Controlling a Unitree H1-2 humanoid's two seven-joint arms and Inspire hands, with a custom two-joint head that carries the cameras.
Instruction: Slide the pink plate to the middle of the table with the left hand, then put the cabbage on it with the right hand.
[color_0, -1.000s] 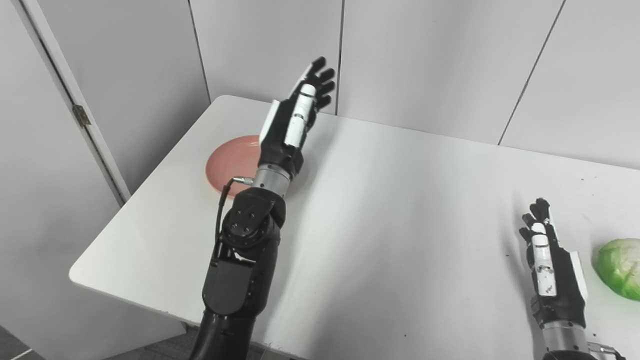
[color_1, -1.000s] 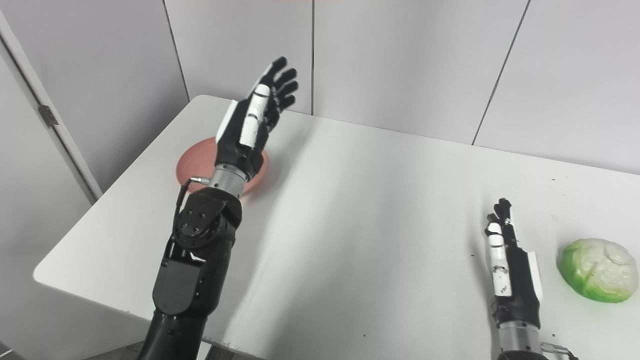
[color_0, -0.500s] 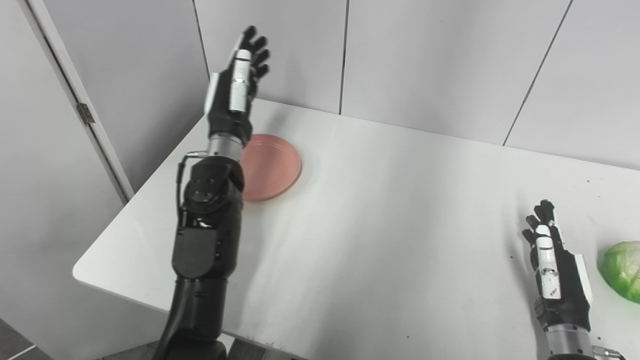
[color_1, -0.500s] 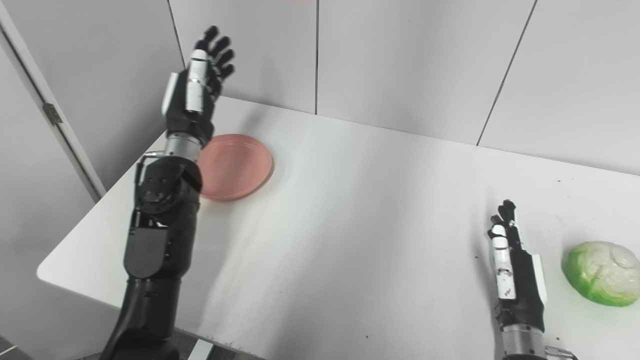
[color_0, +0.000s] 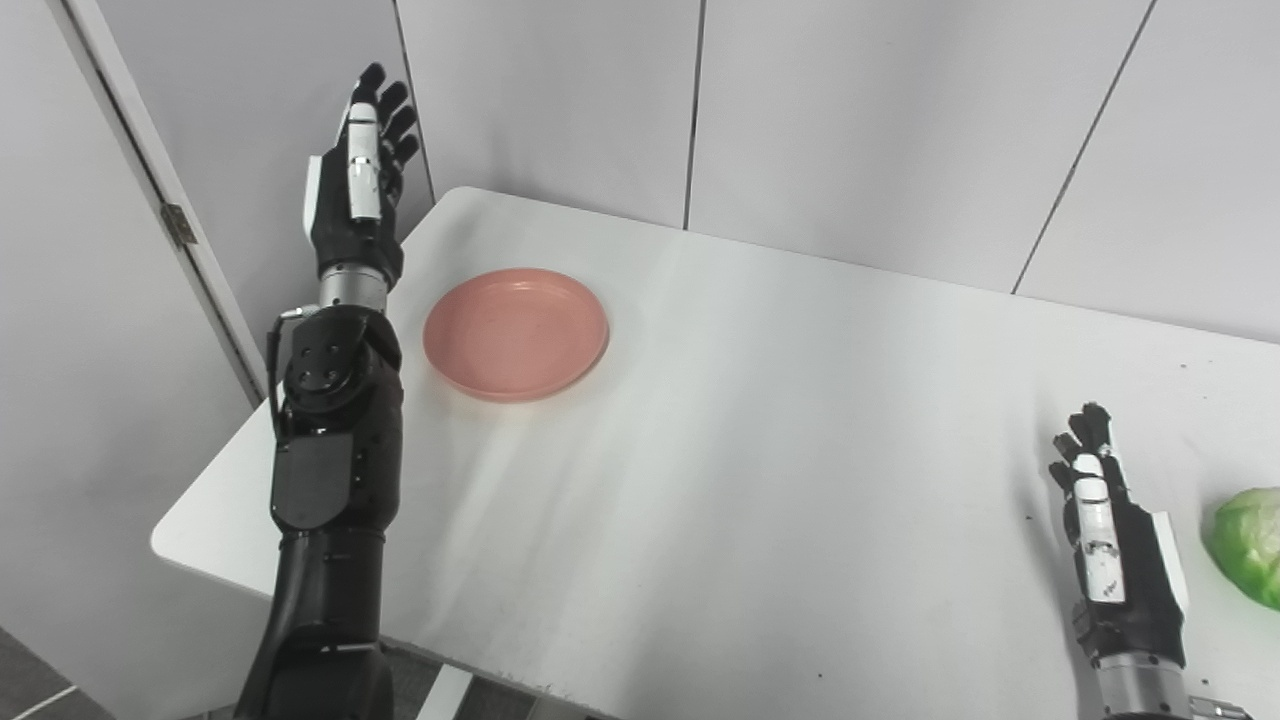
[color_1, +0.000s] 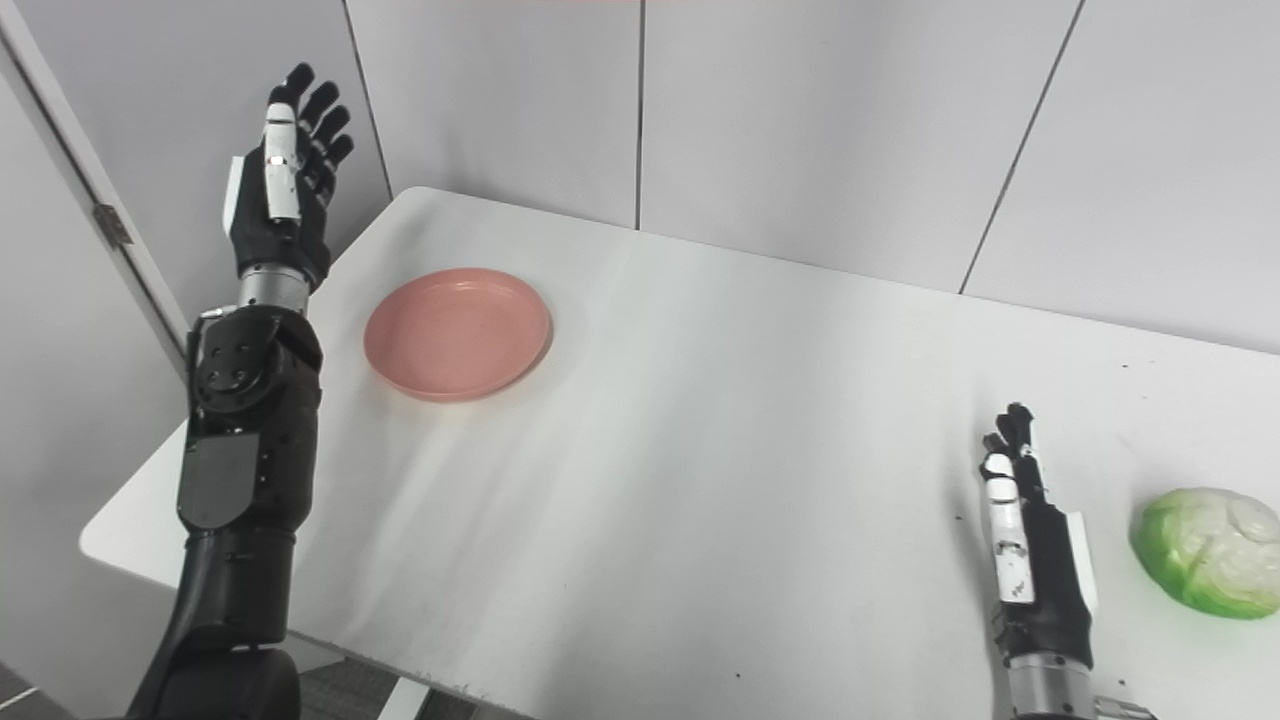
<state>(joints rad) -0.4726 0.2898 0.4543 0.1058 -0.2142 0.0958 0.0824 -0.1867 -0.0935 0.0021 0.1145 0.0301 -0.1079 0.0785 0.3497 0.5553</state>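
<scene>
The left hand (color_0: 352, 205) has swung out past the white surface's (color_0: 780, 420) left edge, empty with fingers spread – the round pink plate (color_0: 516, 332) sits uncovered, unpushed, near that corner – while the empty right hand (color_1: 1030, 545) waits beside the green cabbage (color_1: 1205, 552).

Bright, even indoor light, soft sheen streaking diagonally across the white table (color_0: 760, 420), faint shadow under the pink plate (color_0: 516, 332) toward the table's near edge, soft dark shadow just left of the right hand (color_1: 1035, 550) (slightly grainy), focus sharp throughout.
</scene>
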